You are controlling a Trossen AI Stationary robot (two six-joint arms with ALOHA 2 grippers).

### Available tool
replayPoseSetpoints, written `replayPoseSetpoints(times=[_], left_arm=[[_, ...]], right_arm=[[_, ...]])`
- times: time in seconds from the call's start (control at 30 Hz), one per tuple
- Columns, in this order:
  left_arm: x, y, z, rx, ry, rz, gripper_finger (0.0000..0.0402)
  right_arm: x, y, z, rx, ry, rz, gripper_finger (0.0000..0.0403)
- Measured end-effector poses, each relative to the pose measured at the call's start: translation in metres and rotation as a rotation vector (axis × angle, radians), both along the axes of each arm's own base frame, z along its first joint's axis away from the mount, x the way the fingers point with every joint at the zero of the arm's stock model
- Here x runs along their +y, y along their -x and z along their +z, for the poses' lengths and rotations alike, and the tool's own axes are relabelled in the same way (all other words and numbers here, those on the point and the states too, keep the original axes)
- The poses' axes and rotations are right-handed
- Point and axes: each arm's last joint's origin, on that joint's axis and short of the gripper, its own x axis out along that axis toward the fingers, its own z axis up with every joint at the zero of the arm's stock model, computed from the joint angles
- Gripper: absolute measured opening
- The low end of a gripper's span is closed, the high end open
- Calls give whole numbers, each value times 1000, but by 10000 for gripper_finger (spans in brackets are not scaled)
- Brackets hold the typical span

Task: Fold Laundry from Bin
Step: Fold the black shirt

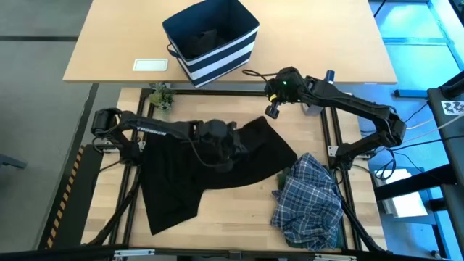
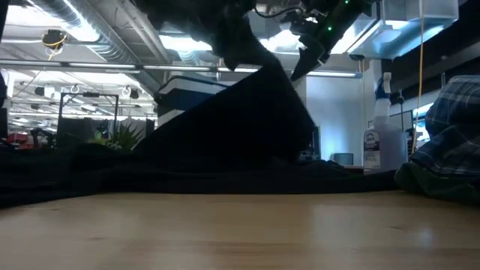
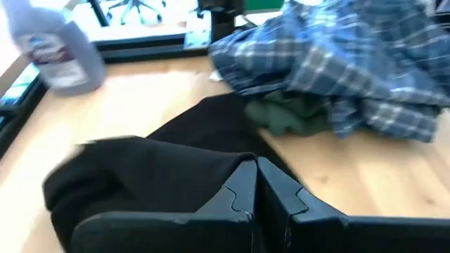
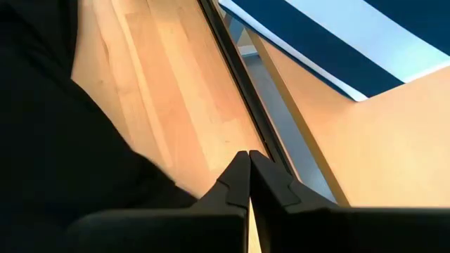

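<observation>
The black garment lies spread over the table's left and middle. Its middle is raised in a tent under my left gripper, which is shut on it. My right gripper hangs shut beside the garment's far right corner, between the garment and the bin. The blue-and-white plaid shirt lies crumpled at the near right, resting on an olive-green garment that peeks out beneath it. The navy bin with white stripes stands on the far table. My left gripper pinches a fold of the black garment between its shut fingers, coming slanting down from the table's left. The cloth drapes away on one side of the fingers. The held part is lifted off the table, and the rest lies on it.
A clear spray bottle stands at the table's far right, near my right arm. A small plant sits at the far left corner. Bare wood shows along the near edge between the two garments.
</observation>
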Motion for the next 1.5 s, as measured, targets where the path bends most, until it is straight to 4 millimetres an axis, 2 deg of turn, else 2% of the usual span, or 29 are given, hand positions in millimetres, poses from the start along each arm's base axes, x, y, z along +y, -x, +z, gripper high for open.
replayPoseSetpoints(times=[0.33,0.53,0.7,0.83,1.0,1.1,1.23,1.4,1.5], left_arm=[[-39,-5,2,-62,19,-98,0],[-50,-21,-27,-40,42,-163,0],[-48,-39,-56,-68,52,-130,5],[-38,-48,-67,-126,77,-90,36],[-31,-52,-74,-146,99,-89,106],[-28,-51,-70,-155,92,-86,153],[-28,-46,-48,-193,78,-91,200],[-28,-24,-23,-79,-45,-12,213],[-30,-6,-11,28,-123,58,210]], right_arm=[[0,0,0,-1,-1,-1,5],[0,0,0,-4,-16,-3,5],[1,1,-1,0,-32,-11,5],[2,0,-2,-6,-52,9,5],[2,0,-2,-7,-55,13,5],[2,0,-2,-8,-61,19,5],[3,1,-3,7,-82,30,5],[15,0,-7,45,-127,80,5],[33,-6,-9,72,-139,143,5]])
